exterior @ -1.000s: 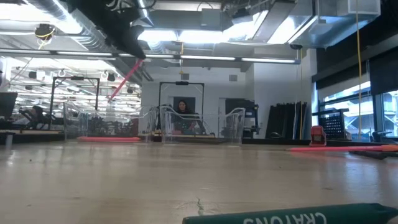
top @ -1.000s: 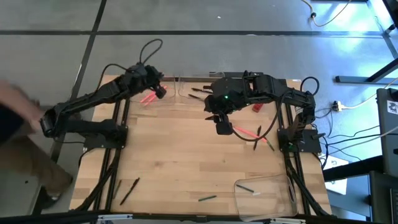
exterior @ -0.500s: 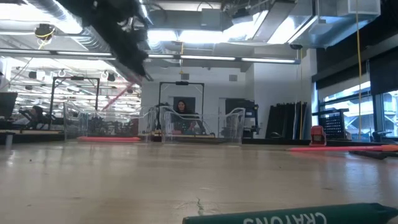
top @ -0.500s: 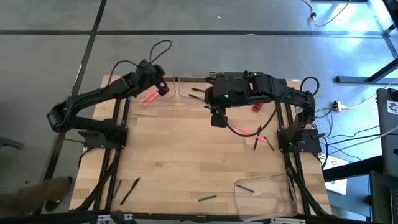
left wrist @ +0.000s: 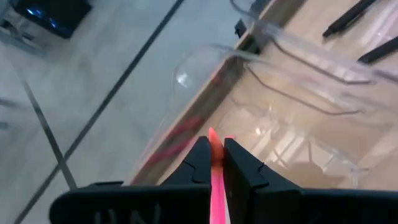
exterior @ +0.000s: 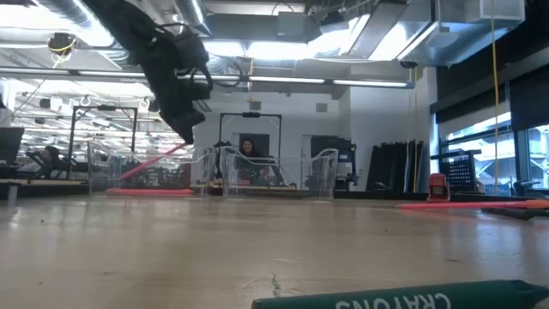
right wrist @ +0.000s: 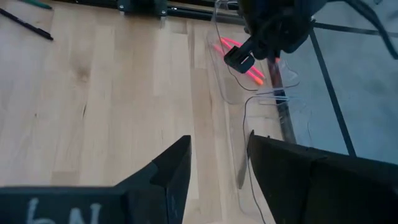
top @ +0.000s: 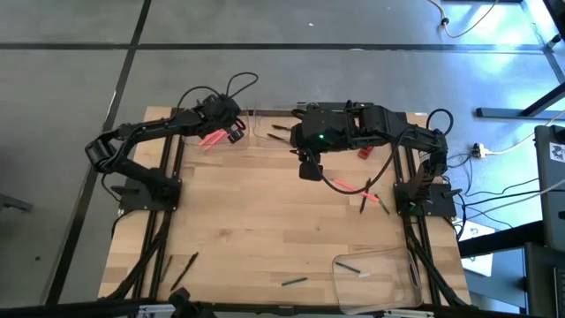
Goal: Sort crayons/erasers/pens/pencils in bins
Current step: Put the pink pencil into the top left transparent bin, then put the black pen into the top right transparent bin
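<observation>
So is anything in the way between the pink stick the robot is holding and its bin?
Nothing visible. The left gripper is shut on the pink stick just above the bin, which already holds pink sticks. Only open air lies between.

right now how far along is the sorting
Partly done. Pink sticks already lie in the far left bin, dark ones in the middle bin, and two in the near bin. In hand: the left gripper is shut on a pink crayon over the far left bin. The right gripper hangs open and empty. Left: a pink stick and dark sticks loose on the table.
</observation>
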You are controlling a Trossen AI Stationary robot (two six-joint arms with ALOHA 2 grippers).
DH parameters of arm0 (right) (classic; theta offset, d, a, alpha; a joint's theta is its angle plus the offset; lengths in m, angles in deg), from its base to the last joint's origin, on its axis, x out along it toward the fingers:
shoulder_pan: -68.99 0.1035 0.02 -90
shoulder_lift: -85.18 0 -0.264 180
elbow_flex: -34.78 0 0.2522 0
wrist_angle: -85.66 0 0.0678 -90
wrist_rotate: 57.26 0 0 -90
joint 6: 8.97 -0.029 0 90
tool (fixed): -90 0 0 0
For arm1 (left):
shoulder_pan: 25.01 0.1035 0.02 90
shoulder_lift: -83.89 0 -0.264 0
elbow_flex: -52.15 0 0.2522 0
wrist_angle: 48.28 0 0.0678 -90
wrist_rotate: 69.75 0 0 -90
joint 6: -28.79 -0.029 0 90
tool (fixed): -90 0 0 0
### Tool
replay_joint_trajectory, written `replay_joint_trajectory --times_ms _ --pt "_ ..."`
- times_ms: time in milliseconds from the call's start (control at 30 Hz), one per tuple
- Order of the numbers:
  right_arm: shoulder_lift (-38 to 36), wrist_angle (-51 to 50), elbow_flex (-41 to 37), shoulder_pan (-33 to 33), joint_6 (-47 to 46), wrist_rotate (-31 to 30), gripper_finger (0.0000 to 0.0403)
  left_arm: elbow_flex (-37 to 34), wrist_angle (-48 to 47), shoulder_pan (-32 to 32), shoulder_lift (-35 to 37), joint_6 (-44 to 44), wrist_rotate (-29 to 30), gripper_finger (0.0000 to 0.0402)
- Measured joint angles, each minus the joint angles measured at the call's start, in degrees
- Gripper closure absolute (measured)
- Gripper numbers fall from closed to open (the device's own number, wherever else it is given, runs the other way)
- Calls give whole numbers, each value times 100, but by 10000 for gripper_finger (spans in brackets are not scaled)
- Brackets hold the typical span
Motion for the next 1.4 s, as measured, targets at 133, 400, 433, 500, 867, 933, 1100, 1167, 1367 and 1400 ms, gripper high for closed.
replay_joint_trajectory --times_ms 133,400,433,500,867,933,1100,1167,1367,1400 --pt "0 3 0 0 0 0 238 0 -56 42 -104 7 -14 394" --pt "0 3 -2 0 0 0 238 -1 -21 42 -112 0 -24 361" --pt "0 3 0 0 0 0 238 0 -20 39 -112 0 -26 357" --pt "0 2 0 0 0 0 238 0 -22 39 -112 0 -28 350" --pt "2 -2 0 2 0 0 238 -1 -35 40 -112 489 -26 311" --pt "2 -20 0 2 0 0 238 0 -46 41 -111 603 -25 311" --pt "-15 -286 0 0 -148 -1 238 -2 -271 -82 184 987 -20 310" --pt "-87 -397 0 0 -257 2 238 -4 -494 -226 480 1058 -27 310" --pt "-249 -637 7 0 -581 -50 238 0 -1521 -1027 1648 1989 -112 310" --pt "-249 -652 7 0 -581 -51 238 0 -1843 -1204 1801 2268 -215 310"
